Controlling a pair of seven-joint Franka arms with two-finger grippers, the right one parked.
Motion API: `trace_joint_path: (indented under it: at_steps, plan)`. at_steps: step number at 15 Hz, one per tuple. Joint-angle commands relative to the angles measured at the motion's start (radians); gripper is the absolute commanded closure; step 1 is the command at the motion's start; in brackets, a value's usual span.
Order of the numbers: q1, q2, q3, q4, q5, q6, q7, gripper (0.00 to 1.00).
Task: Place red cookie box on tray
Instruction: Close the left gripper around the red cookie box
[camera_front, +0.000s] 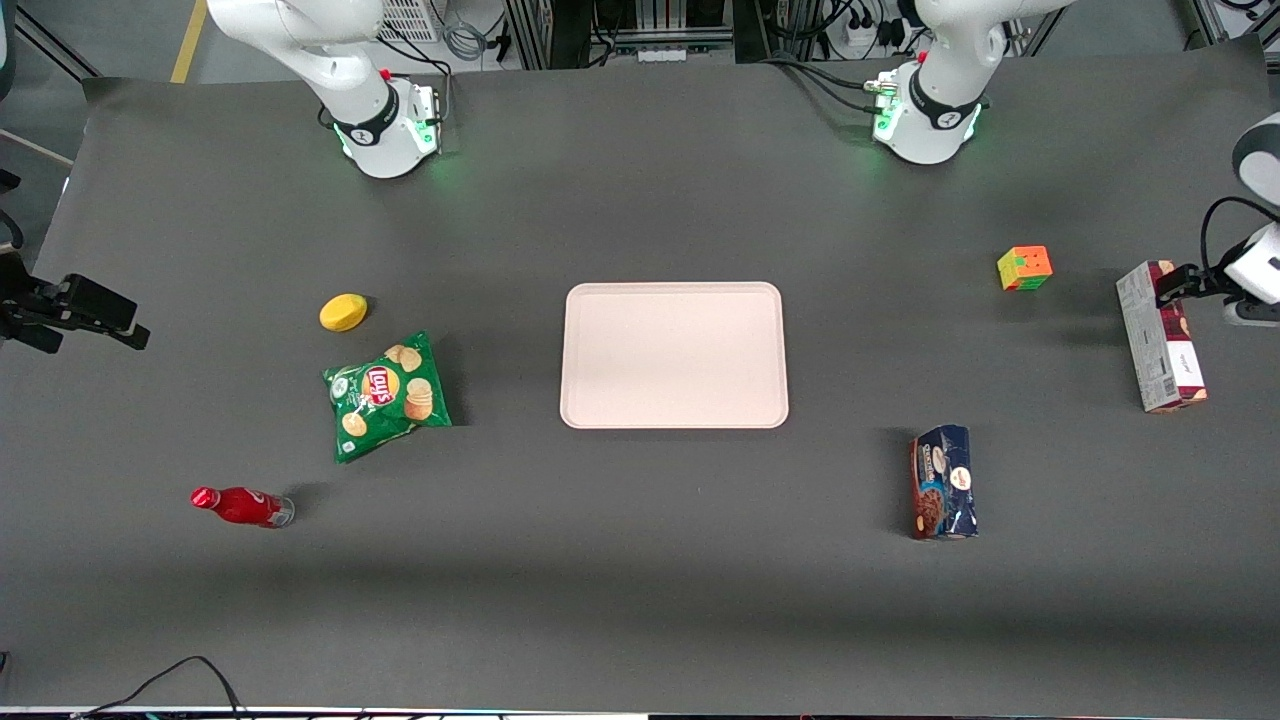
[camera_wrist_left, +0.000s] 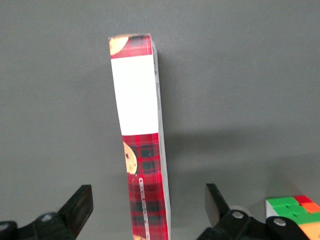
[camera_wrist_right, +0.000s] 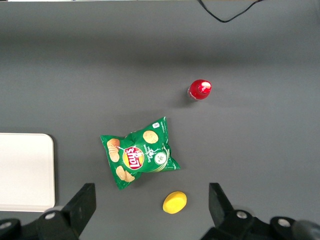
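The left arm's black two-finger gripper (camera_wrist_left: 147, 210) is hovering over the long slim dark-red plaid cardboard cookie box (camera_front: 1160, 337), fingers (camera_wrist_left: 78, 207) spread wide with one on each side of the carton and touching nothing, presumably lining up to pinch it across its narrow width. The box is sitting on edge on the grey table mat (camera_front: 640, 600) at the working arm's end, near the multicoloured puzzle cube (camera_front: 1024, 267) and well apart from the large flat pale pink plastic tray (camera_front: 674, 292), which is waiting mid-table with nothing on it.
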Motion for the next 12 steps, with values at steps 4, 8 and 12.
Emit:
trace_joint_path:
  at_steps: [4,8,12]
  plan:
    - [0.011,0.171,0.0,0.016,-0.139,0.132,0.09,0.0]
    - [0.019,0.2,0.0,0.019,-0.153,0.141,0.092,0.16]
    - [0.015,0.206,0.0,0.027,-0.154,0.138,0.088,0.57]
